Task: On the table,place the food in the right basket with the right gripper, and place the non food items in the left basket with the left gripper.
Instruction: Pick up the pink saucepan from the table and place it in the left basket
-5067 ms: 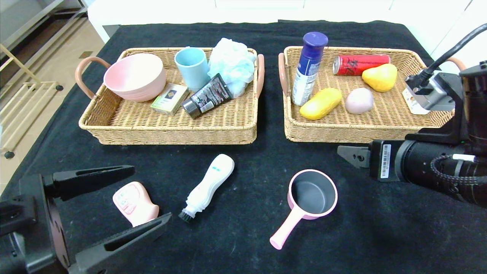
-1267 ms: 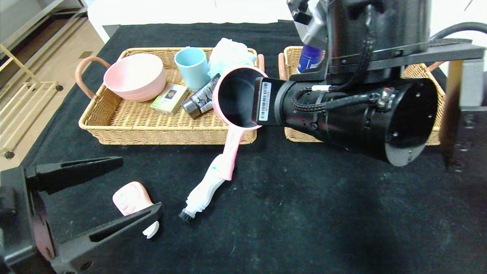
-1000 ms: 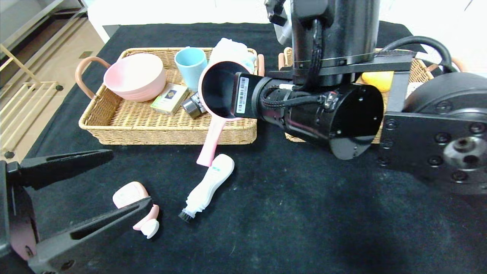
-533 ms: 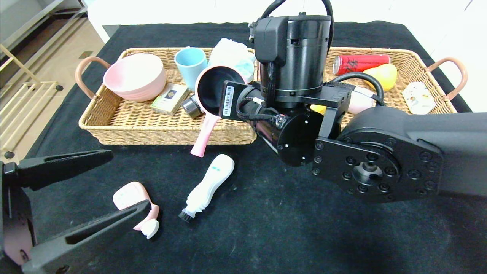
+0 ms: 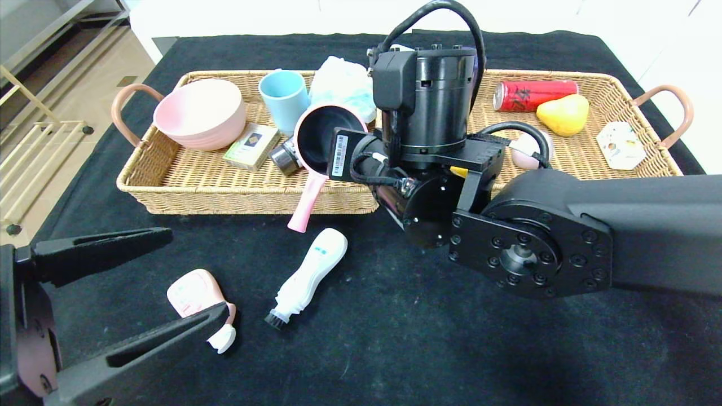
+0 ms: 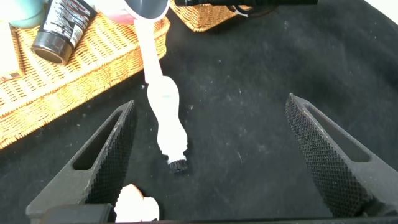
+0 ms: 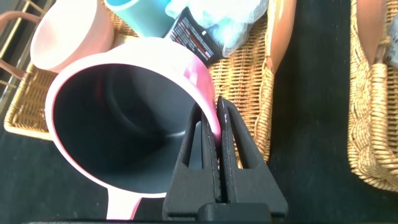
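Observation:
My right gripper (image 7: 217, 104) is shut on the rim of the pink saucepan (image 5: 321, 138). It holds the pan tilted over the right end of the left basket (image 5: 248, 197), with the handle hanging over the front wall. My left gripper (image 5: 197, 272) is open at the front left, well above the pink bottle (image 5: 190, 292) with its white cap (image 5: 221, 338). The white brush-tipped bottle (image 5: 310, 273) lies on the black table (image 5: 395, 338). In the right basket (image 5: 620, 90) the grey-pink egg-shaped lump (image 5: 524, 151) shows partly. The yellow oblong fruit and the blue-capped can are hidden behind my right arm.
The left basket holds a pink bowl (image 5: 197, 113), a blue cup (image 5: 284, 98), a pale blue sponge (image 5: 344, 84), a small box (image 5: 251, 145) and a dark tube (image 5: 284, 159). The right basket holds a red can (image 5: 533, 93), a yellow pear (image 5: 563, 114) and a white packet (image 5: 619, 145).
My right gripper took the saucepan off the table and carried it left across to the left basket. The pink bottle stayed where it was.

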Controlling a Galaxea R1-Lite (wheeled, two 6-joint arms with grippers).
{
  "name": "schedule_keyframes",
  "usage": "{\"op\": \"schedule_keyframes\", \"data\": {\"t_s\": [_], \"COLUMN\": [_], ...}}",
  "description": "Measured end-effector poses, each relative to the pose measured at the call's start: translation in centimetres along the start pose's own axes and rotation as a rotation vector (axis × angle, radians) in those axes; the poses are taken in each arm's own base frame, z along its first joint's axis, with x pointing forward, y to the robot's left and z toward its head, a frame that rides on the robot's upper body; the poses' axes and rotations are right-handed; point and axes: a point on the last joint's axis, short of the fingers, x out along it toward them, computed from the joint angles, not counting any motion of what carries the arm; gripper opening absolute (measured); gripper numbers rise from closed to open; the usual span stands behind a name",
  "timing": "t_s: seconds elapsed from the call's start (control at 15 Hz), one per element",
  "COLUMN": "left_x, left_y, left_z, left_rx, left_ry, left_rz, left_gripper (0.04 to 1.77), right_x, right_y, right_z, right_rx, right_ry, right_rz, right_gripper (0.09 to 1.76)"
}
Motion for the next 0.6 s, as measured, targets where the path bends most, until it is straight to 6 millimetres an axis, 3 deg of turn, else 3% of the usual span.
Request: {"op": "schedule_keyframes", "data": {"t_s": [0.6], "left_x": [0.13], "left_y": [-0.03], "left_z": [-0.16], "left_rx": [-0.001], "left_ry": [0.007], "left_rz": [-0.013], "left_gripper": [1.72], "right_x": [1.04], "right_y": [-0.43], "right_z": [-1.1], "right_rx": [-0.034], "right_ry": [0.014], "right_rz": [-0.019], "right_gripper": [0.16]}}
